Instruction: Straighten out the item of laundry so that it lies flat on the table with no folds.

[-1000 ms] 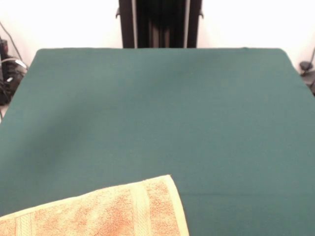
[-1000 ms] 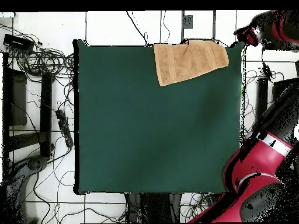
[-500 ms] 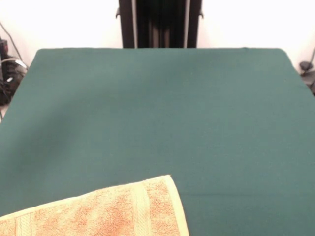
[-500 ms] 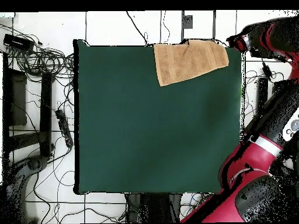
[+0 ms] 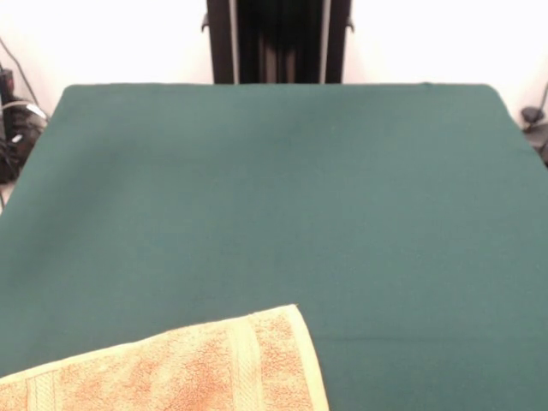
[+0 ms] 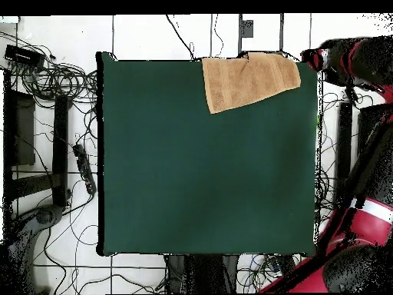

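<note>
Lying at table (image 5: 274, 188) edge: one towel (image 5: 188, 368); one gripper (image 6: 313, 57) beside, opening unclear.

A robotics lab: red robot arm (image 6: 361, 223) beside a green-covered table (image 6: 207, 177), tangled cables (image 6: 54, 77) on white tiled floor (image 6: 146, 34).

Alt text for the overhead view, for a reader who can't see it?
An orange-tan towel lies at an angle at the top edge of a dark green table, toward its right corner. The red robot arm reaches up beside the table's right edge, off the cloth.
</note>
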Robot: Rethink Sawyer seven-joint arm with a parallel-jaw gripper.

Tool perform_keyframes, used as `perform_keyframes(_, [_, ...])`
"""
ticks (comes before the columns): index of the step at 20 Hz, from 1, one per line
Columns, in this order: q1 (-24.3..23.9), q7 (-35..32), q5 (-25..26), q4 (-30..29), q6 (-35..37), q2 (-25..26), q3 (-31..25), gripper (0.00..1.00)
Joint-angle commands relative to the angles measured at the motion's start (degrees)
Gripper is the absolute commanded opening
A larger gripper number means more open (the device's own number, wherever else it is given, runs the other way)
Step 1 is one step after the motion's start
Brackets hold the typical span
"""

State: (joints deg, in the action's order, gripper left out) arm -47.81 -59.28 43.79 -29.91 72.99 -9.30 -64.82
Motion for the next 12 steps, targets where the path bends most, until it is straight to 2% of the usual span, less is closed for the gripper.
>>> perform_keyframes(1, [-1.02,-36.43,-5.81,-29.75,-14.92,-9.48,13.72,0.00])
perform_keyframes(12, [0.28,-52.97,-10.68,-42.15,-26.65,-15.50,21.37,0.00])
